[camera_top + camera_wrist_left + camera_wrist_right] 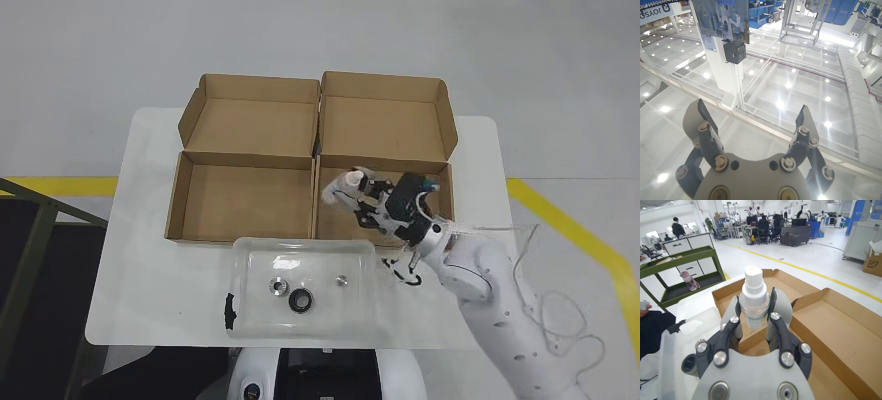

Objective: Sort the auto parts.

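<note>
Over the right cardboard box (338, 228) at the far side of the bench (150, 250), my right claw (754, 298) is closed around the clear body of a small spray bottle (753, 291). Its white cap points up. The bottle hangs above the box floor, not resting on it. My left claw (751, 106) is spread wide, holds nothing and points up at the ceiling.

Along the near edge sits a clear plastic tray (350, 310). It holds a metal ring (275, 287), a black ring (300, 300) and a small metal piece (340, 281), the two rings close together.

I judge this step to be setting the bottle down in the right box. To do it well, I should lower it until it is close to the cardboard before letting go. The bottle is round and may roll, so I should open the claw slowly, away from the walls. Then I should lift straight up, clear of the raised lid.
</note>
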Controlling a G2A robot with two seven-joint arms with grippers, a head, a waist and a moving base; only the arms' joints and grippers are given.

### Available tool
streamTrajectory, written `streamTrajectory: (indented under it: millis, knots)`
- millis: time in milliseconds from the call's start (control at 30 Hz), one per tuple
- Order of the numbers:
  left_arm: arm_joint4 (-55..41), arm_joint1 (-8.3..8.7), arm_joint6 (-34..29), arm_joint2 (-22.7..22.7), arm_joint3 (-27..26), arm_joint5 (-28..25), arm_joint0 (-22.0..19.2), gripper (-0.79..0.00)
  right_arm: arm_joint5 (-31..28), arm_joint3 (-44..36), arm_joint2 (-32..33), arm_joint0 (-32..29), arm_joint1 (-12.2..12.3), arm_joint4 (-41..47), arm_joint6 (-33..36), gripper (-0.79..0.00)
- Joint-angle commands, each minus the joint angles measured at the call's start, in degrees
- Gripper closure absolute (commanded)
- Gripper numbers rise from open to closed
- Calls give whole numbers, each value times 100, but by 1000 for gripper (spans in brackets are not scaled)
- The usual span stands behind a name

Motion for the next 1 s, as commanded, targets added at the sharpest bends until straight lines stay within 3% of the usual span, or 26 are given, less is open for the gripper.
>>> streamTrajectory:
  millis: [0, 267, 967]
  knots:
    - [0, 0, 0, 0, 0, 0, 0, -785, 189, 112, -73, 33, -13, -220, 46, 0]
    - [0, 0, 0, 0, 0, 0, 0, -785, 632, 523, -369, 208, -76, -674, 331, 0]
    - [0, 0, 0, 0, 0, 0, 0, -785, 1065, 1347, -918, 691, -273, -702, 865, 0]
